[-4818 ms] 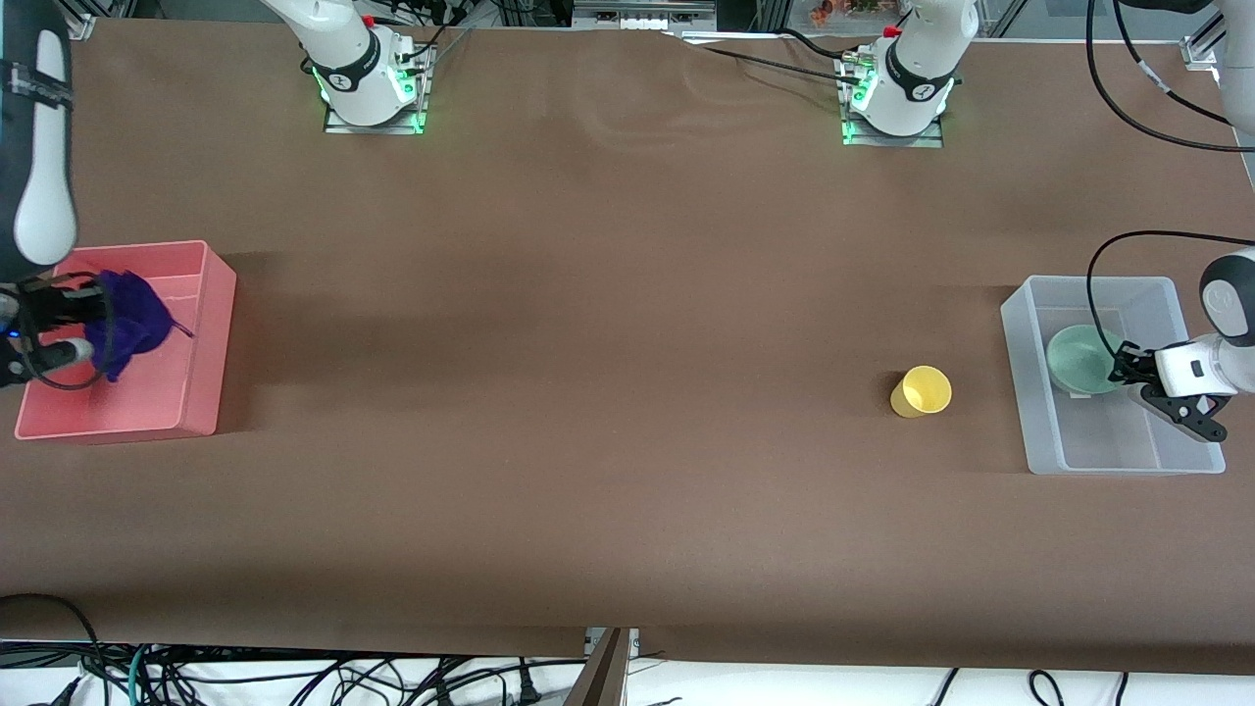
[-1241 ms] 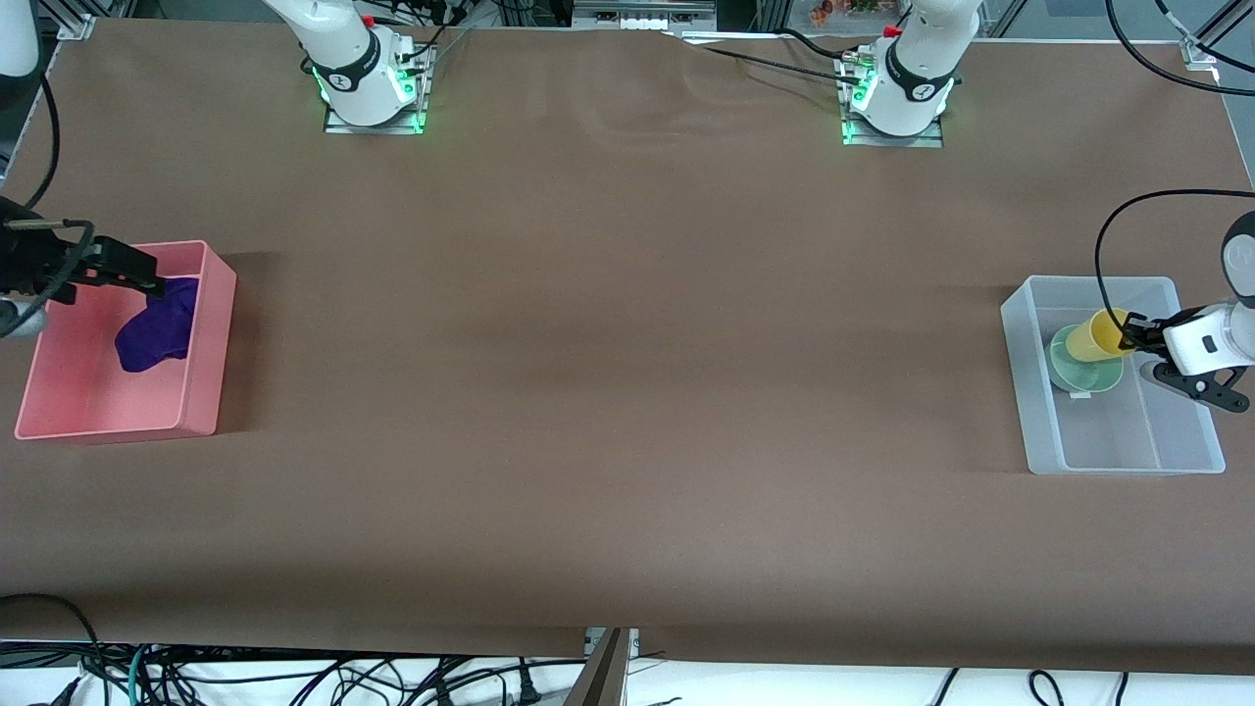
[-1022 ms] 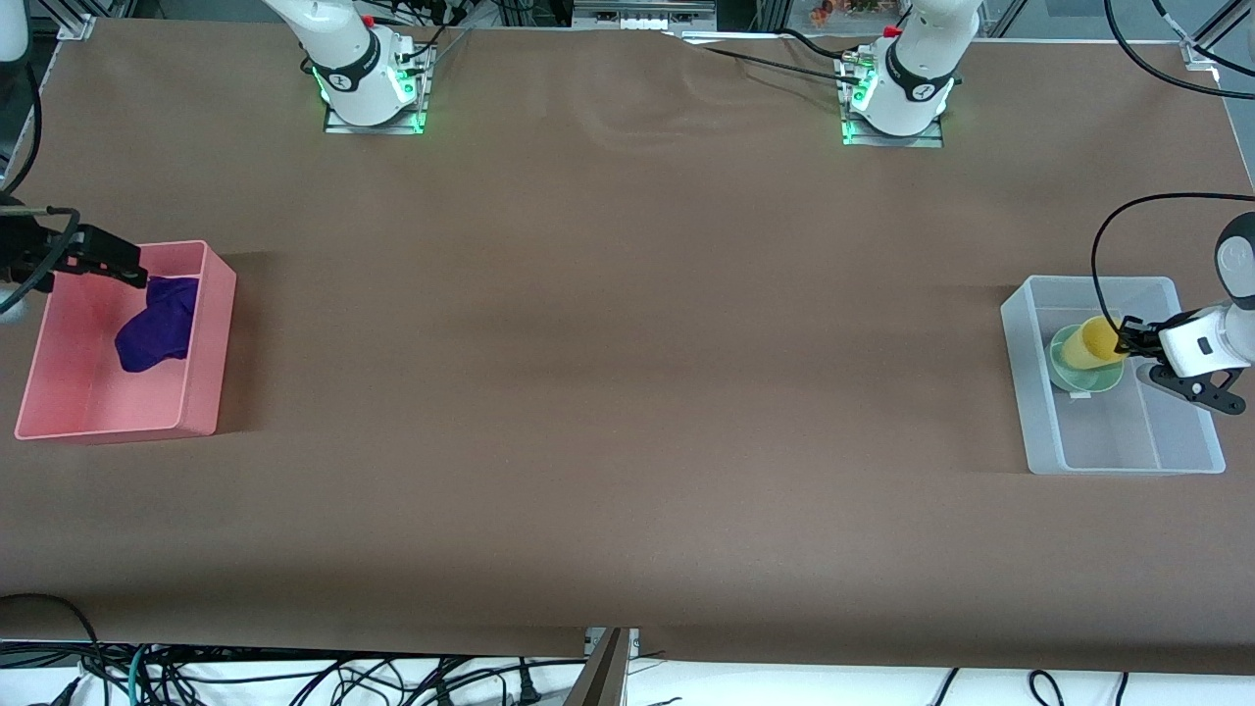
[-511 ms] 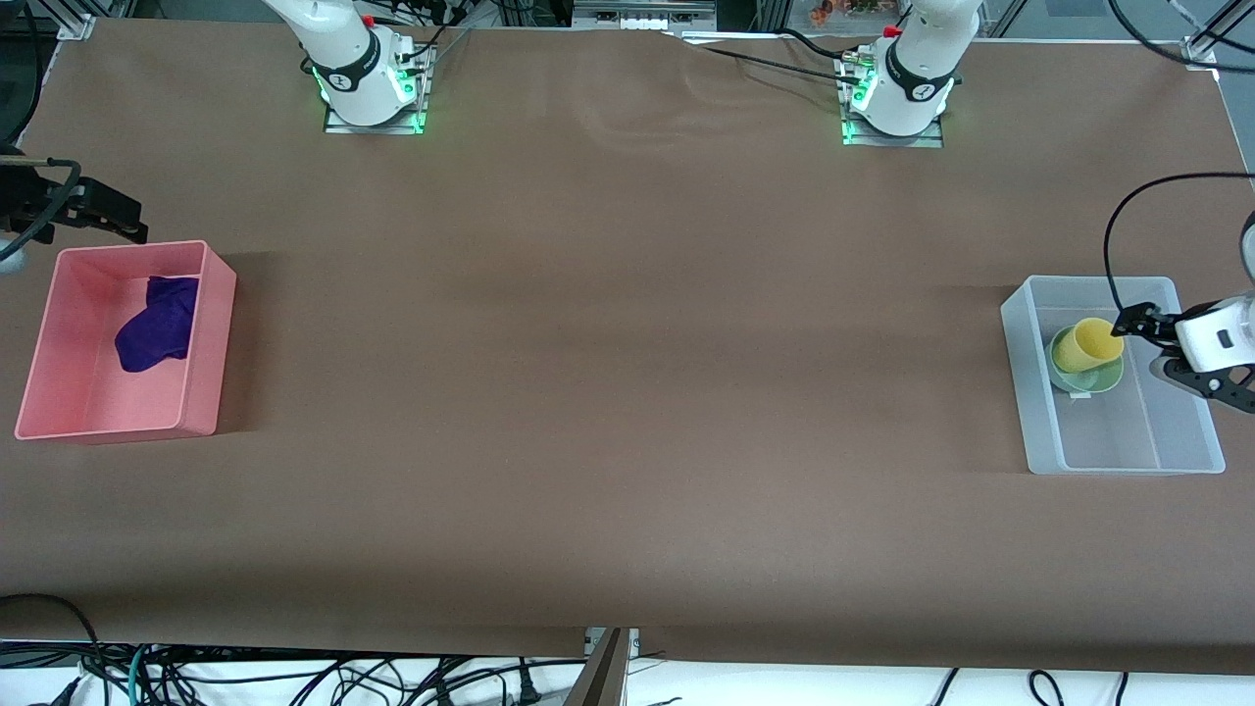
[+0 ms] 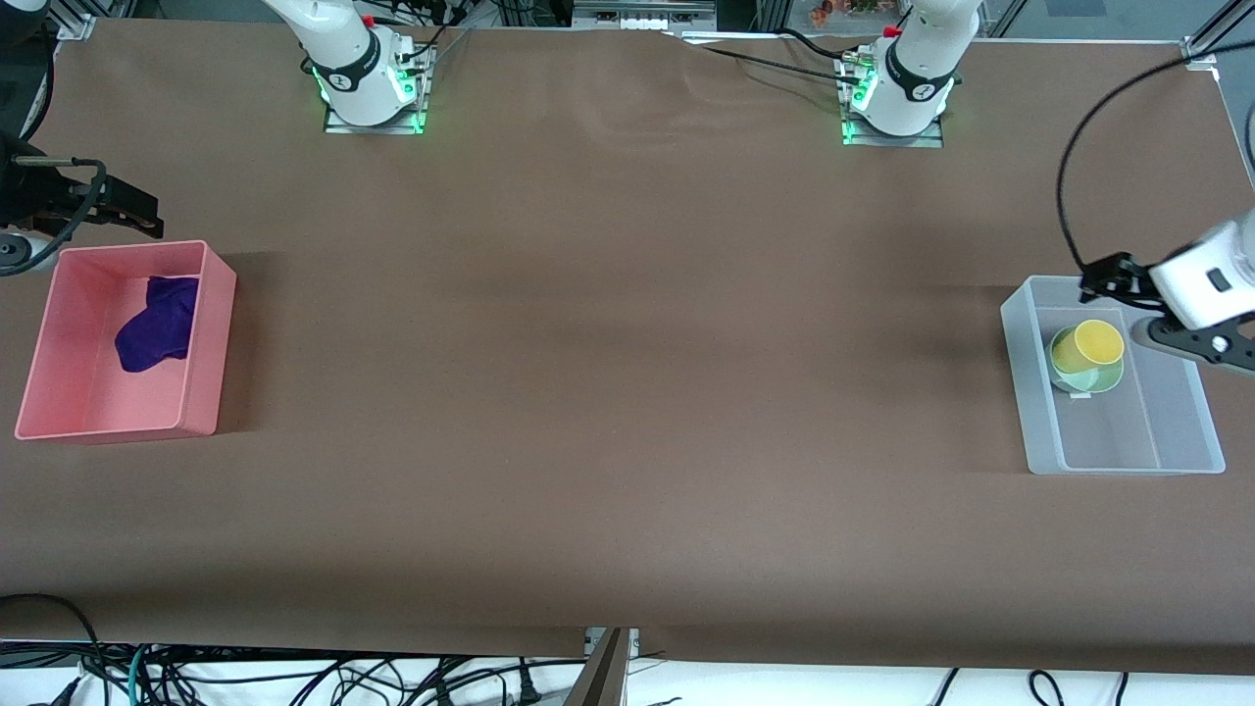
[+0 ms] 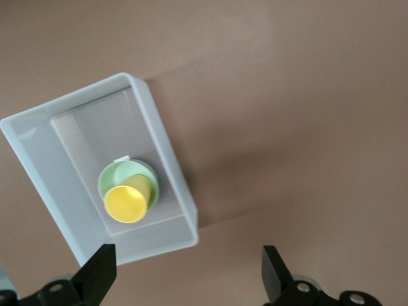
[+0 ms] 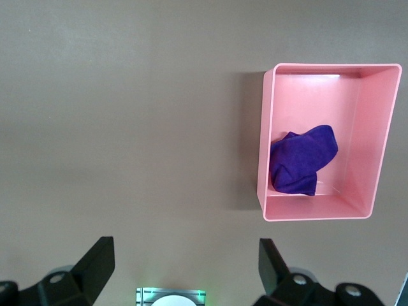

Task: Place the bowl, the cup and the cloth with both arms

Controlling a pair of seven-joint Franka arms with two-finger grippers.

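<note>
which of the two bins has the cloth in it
The pink bin at the right arm's end of the table; the purple cloth lies inside it. The clear bin at the left arm's end holds the cup and bowl instead.

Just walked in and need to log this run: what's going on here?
Nothing is being held at this moment. The yellow cup sits in the green bowl inside the clear bin at the left arm's end of the table. The purple cloth lies in the pink bin at the right arm's end. The left end effector hangs open over the clear bin's rim; the right end effector is open beside the pink bin.
</note>
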